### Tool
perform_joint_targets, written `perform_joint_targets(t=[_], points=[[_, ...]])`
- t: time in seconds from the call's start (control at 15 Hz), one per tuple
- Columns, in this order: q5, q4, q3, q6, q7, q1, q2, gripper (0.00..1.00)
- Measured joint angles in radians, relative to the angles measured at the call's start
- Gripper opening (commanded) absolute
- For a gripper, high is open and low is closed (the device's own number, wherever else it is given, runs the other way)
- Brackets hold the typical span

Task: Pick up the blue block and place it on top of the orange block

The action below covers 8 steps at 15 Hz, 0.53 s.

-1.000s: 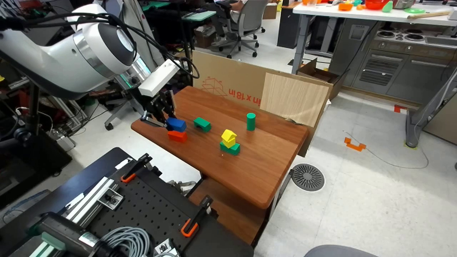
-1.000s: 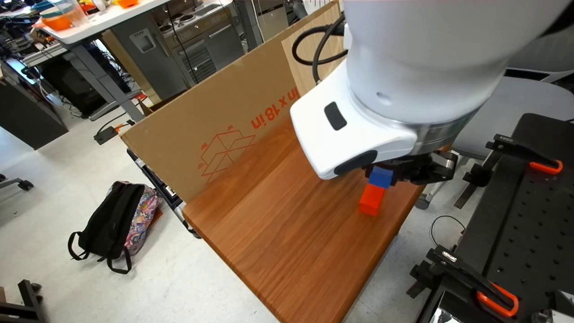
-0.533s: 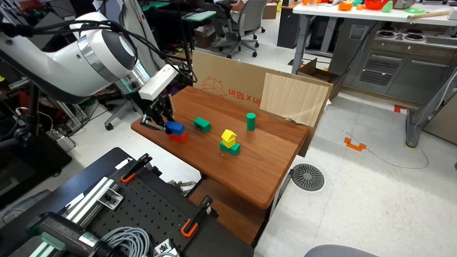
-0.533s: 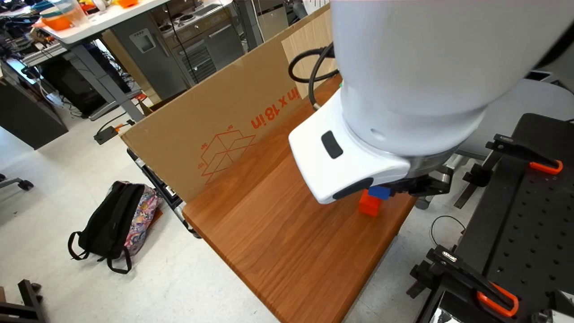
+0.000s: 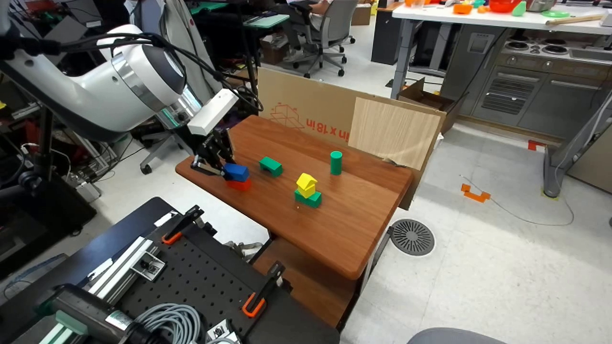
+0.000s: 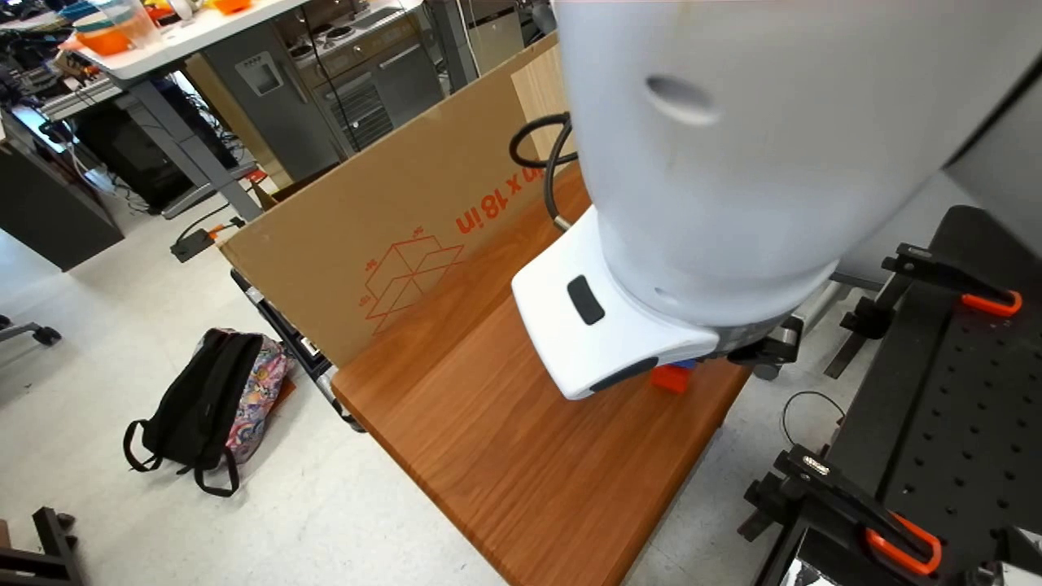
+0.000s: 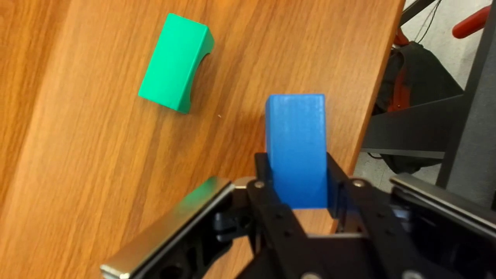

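Note:
The blue block [image 5: 237, 172] is between my gripper's fingers [image 5: 222, 169] and lies directly over the orange block [image 5: 240, 185]. No gap shows between the two blocks, but I cannot tell whether the blue one rests its weight there. In the wrist view both fingers [image 7: 297, 170] press on the sides of the blue block [image 7: 297, 135], which hides the orange block almost fully. In an exterior view the arm covers the gripper and most of the blue block [image 6: 686, 364]; part of the orange block [image 6: 670, 378] shows below it.
A green arch block [image 5: 271, 166] lies beside the stack and also shows in the wrist view [image 7: 174, 64]. Farther along the table [image 5: 334, 229] are yellow blocks [image 5: 306, 185] on a green piece [image 5: 308, 198] and a green cylinder [image 5: 336, 163]. A cardboard sheet [image 5: 306, 107] stands along one edge.
My gripper and the blue block have moved down onto the orange block, whose top is now covered. In an exterior view the arm has come lower and hides more of the blocks.

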Motion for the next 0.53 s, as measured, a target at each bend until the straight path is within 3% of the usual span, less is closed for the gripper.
perform_joint_targets(t=[0.13, 0.2, 0.27, 0.4, 0.53], points=[[-0.02, 0.011, 0.0, -0.015, 0.024, 0.006, 0.012, 0.08], [-0.026, 0.017, 0.0, -0.026, 0.035, 0.01, 0.018, 0.2], [-0.028, 0.022, 0.001, -0.036, 0.044, 0.013, 0.024, 0.58], [-0.028, 0.035, 0.007, -0.066, 0.062, 0.018, 0.033, 0.65], [-0.028, 0.046, 0.013, -0.096, 0.078, 0.02, 0.04, 0.81]])
